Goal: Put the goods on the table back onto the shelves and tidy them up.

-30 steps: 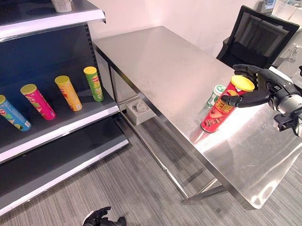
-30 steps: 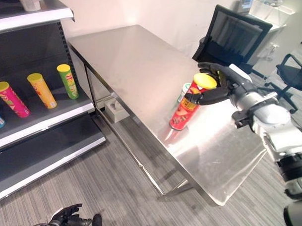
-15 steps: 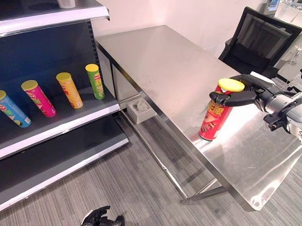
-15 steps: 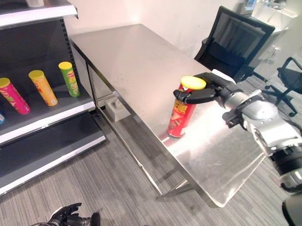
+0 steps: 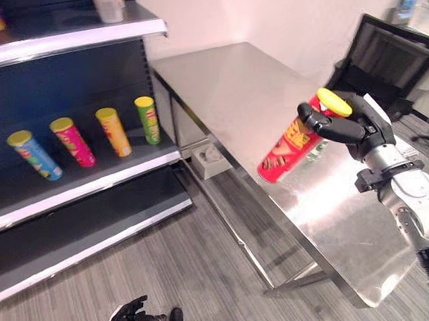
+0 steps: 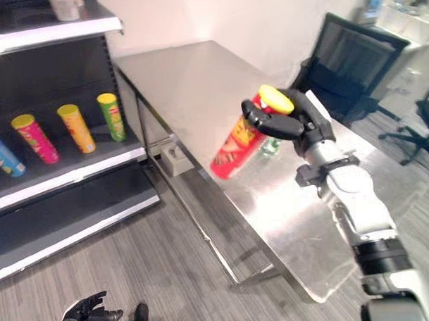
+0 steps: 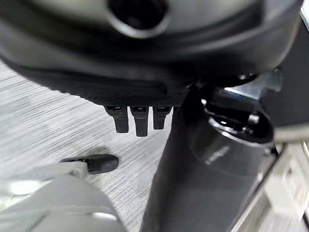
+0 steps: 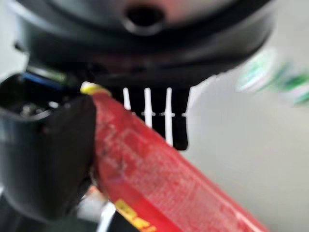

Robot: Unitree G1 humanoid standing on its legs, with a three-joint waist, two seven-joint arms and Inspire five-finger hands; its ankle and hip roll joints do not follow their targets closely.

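My right hand (image 5: 356, 129) is shut on a red chip can with a yellow lid (image 5: 289, 145). The can hangs tilted in the air over the front edge of the steel table (image 5: 231, 83), lid end in the hand. In the right wrist view my thumb (image 8: 48, 159) and fingers (image 8: 154, 116) wrap round the red can (image 8: 159, 174). A green-and-white can (image 6: 271, 145) stands on the table just behind it, mostly hidden. On the middle shelf (image 5: 94, 186) stand a blue can (image 5: 33, 154), a pink can (image 5: 72, 141), an orange can (image 5: 113, 131) and a green can (image 5: 147, 119). My left hand (image 5: 135, 314) hangs at my side, fingers relaxed.
A white container (image 5: 111, 3) stands on the top shelf. A grey box (image 5: 209, 159) sits on the floor under the table by the shelf unit. A black office chair (image 5: 387, 54) is behind the table's far right side. The lower shelf (image 5: 78, 233) is bare.
My right hand has lifted the red can off the table and carried it left toward the shelves, tilting it. The camera has shifted too.
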